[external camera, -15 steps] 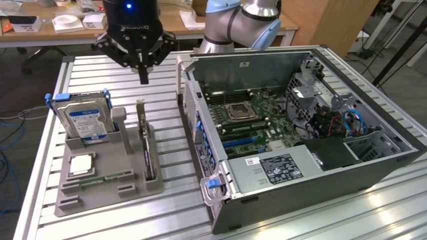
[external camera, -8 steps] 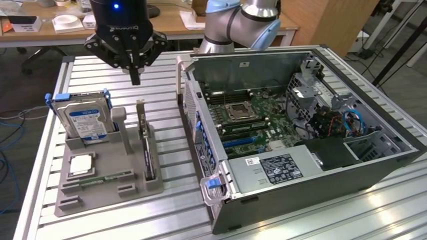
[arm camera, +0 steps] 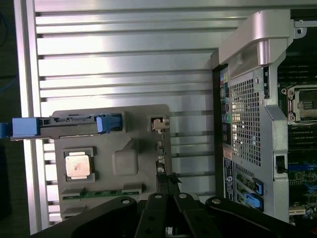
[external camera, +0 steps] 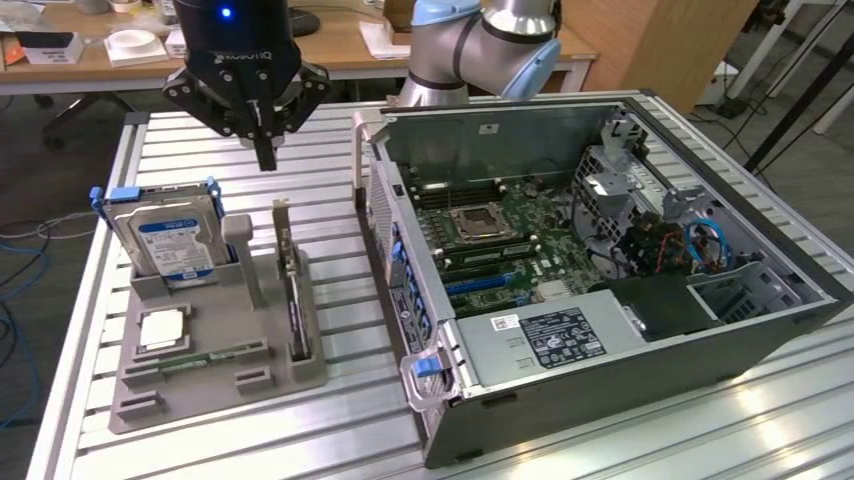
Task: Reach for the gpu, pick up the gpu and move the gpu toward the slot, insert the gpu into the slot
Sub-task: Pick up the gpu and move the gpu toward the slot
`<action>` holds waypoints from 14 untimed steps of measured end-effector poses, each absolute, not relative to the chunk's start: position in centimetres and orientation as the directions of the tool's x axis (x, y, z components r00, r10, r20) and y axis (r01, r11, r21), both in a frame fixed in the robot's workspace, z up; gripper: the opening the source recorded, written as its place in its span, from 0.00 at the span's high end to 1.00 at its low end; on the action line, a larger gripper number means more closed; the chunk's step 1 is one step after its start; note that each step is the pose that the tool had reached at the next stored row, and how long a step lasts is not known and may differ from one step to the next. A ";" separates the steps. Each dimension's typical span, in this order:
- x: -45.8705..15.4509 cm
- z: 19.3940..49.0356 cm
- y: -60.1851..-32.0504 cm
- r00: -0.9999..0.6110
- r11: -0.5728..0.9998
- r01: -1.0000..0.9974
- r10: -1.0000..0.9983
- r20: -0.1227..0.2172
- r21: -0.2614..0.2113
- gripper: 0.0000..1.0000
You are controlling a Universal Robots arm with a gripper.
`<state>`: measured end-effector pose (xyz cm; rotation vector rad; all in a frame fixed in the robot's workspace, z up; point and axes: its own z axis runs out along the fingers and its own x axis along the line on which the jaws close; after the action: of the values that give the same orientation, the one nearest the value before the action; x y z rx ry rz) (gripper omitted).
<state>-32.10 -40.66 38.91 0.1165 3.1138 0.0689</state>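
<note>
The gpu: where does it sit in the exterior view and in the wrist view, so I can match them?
Exterior view: gpu stands on edge in the grey holder, on its side nearest the computer case.
Wrist view: gpu seen edge-on, same slot.
Shared landmark: the blue-railed hard drive.

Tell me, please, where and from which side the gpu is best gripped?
Probably its top edge, from straight above: the gpu stands upright on edge in the grey holder, leaving only that thin edge free.
</note>
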 end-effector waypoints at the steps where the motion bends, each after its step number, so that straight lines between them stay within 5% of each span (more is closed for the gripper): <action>1: -32.1 38.9 -40.7 -0.997 0.996 0.074 0.075 -0.023 0.045 0.89; 9: -32.1 38.9 -40.7 -0.997 0.996 0.074 0.075 -0.023 0.045 0.89; 14: -32.1 38.9 -40.7 -0.997 0.996 0.074 0.075 -0.023 0.045 0.65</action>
<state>-32.10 -40.66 38.91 0.1166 3.1138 0.0688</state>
